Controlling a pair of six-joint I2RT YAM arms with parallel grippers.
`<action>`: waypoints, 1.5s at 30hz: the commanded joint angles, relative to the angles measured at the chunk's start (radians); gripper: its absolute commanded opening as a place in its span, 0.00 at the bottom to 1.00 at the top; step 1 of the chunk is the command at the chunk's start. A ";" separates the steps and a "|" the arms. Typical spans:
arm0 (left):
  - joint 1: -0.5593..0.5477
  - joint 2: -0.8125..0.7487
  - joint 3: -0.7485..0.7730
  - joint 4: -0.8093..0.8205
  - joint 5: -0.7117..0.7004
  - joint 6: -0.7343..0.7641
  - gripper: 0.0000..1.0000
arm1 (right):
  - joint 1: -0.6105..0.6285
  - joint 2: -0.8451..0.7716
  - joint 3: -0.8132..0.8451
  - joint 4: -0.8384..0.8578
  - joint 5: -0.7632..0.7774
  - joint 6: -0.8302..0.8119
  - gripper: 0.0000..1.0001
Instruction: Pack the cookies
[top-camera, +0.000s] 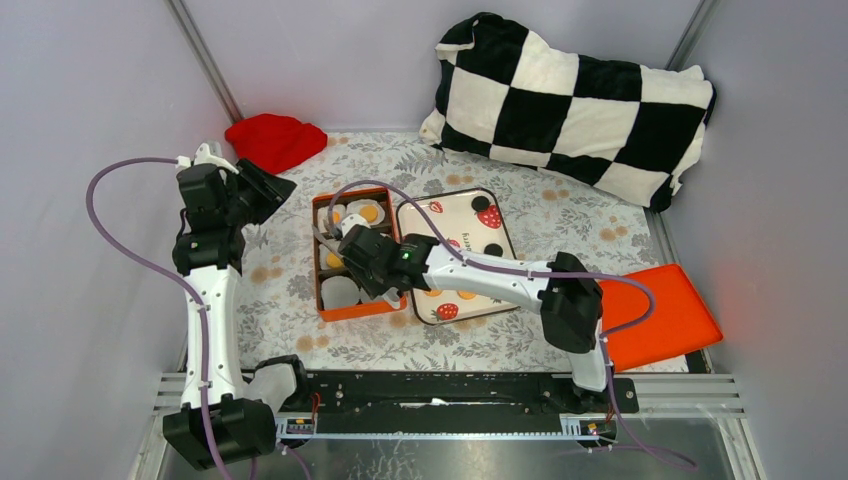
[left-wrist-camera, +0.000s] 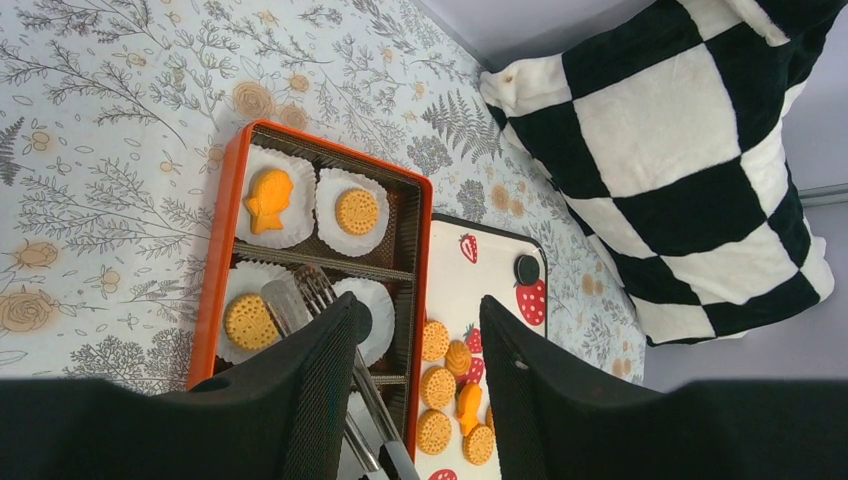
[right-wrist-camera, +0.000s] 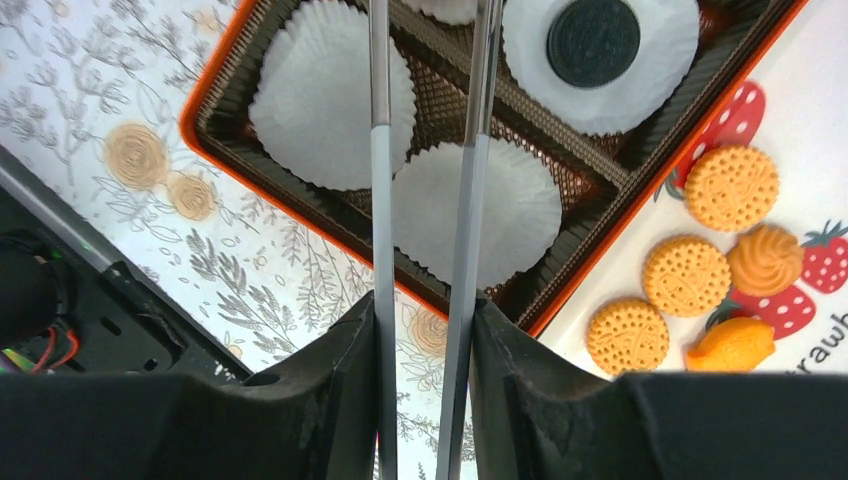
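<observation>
Cookies (right-wrist-camera: 684, 275) are mostly lying loose on the tray (right-wrist-camera: 800, 130), just right of the right gripper (right-wrist-camera: 425, 330), whose fingers are clamping tongs (right-wrist-camera: 468, 200) above the box (right-wrist-camera: 215, 80). They are looking light and crumbly, so pinching gently across their rims seems wise. Left gripper (left-wrist-camera: 420, 320) is hanging open, empty.

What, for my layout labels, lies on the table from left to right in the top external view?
In order: red crumpled cloth → orange-rimmed compartment box → white strawberry-print tray → flat orange rectangular board. The black-and-white checkered pillow spans several of these, so I leave it out.
</observation>
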 joint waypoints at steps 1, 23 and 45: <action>0.003 -0.007 -0.021 0.046 0.010 0.014 0.53 | -0.005 -0.013 -0.035 0.039 0.043 0.031 0.25; -0.010 -0.003 -0.044 0.118 0.117 -0.028 0.56 | -0.005 -0.520 -0.517 -0.161 0.311 0.229 0.47; -0.010 0.000 -0.055 0.115 0.117 -0.027 0.56 | -0.048 -0.381 -0.539 -0.011 0.206 0.183 0.48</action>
